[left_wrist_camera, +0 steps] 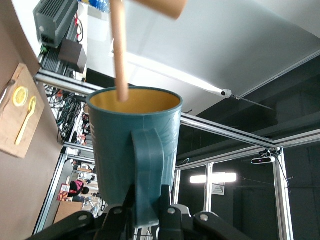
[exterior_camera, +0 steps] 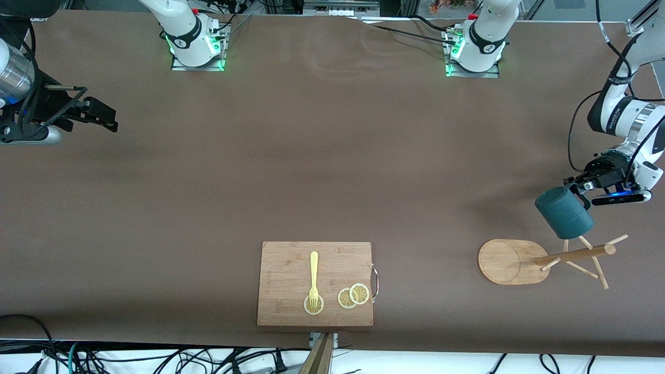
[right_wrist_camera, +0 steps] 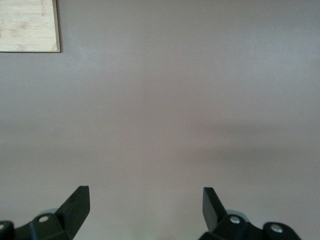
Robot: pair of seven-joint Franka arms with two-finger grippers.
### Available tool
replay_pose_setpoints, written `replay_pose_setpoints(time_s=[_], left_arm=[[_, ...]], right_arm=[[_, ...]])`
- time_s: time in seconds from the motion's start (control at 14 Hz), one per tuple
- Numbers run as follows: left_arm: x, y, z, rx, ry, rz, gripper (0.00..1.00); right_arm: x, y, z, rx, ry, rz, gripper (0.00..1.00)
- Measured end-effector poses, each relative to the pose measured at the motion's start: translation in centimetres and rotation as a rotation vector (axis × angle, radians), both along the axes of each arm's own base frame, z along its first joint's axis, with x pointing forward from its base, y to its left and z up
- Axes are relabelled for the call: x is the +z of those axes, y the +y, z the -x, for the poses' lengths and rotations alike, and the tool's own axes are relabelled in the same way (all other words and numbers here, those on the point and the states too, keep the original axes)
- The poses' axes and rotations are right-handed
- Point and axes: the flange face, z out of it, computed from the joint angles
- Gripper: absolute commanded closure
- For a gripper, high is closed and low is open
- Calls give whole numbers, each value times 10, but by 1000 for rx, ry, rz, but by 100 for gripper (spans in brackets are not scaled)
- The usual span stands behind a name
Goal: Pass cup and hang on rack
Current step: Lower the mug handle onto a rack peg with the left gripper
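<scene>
The dark teal ribbed cup (exterior_camera: 563, 212) hangs in the air in my left gripper (exterior_camera: 582, 195), tilted, right over the light wooden rack (exterior_camera: 571, 255) at the left arm's end of the table. In the left wrist view my left gripper (left_wrist_camera: 147, 200) is shut on the cup's loop handle (left_wrist_camera: 147, 170). A thin rack peg (left_wrist_camera: 119, 50) reaches down to the cup's yellow-ochre mouth (left_wrist_camera: 145, 100); whether its tip is inside I cannot tell. My right gripper (exterior_camera: 101, 117) waits open and empty over bare table at the right arm's end; it also shows in the right wrist view (right_wrist_camera: 145, 200).
A rectangular wooden cutting board (exterior_camera: 315, 283) with a metal handle lies near the table's front edge. On it lie a yellow fork (exterior_camera: 314, 278) and lemon slices (exterior_camera: 353, 296). Its corner shows in the right wrist view (right_wrist_camera: 27, 25). Brown cloth (exterior_camera: 332, 171) covers the table.
</scene>
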Motion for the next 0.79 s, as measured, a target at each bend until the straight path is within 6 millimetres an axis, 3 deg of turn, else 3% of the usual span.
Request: replay_pose_setpoints(time_s=[0.14,0.5,0.79], left_arm=[[-3,10,-9,20,-13,3,100],[-41,20,-10,78,15,63,100],[-49,35,-10,101,14,65,100]], right_arm=[[0,0,0,0,0,0,0],[0,0,0,0,0,0,0],[0,0,0,0,0,0,0]])
